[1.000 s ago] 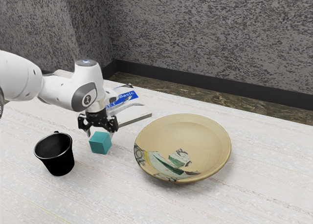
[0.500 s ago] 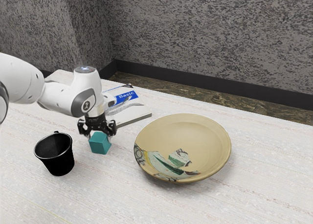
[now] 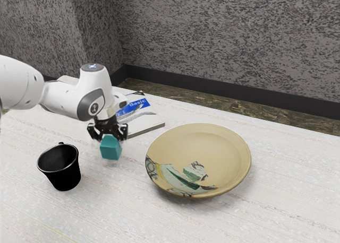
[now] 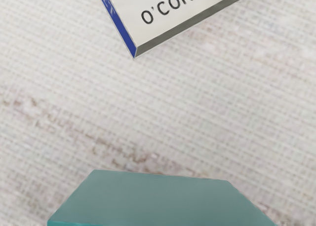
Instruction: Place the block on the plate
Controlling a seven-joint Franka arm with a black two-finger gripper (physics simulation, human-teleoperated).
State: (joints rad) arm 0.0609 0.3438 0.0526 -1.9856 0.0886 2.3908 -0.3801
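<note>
Teal block (image 3: 110,149) pinched between 2 fingers (image 3: 124,133); book (image 3: 146,122) lettered "Basic" on blue, "O'CONN" in black.

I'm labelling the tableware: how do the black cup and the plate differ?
The cup is plain black; the plate is tan with a patterned patch. The cup is tall and narrow; the plate is low and wide. Both have round rims and stand on the table.

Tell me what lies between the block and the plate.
Nothing but bare tabletop between the block and the plate; the exterior view shows that stretch.
</note>
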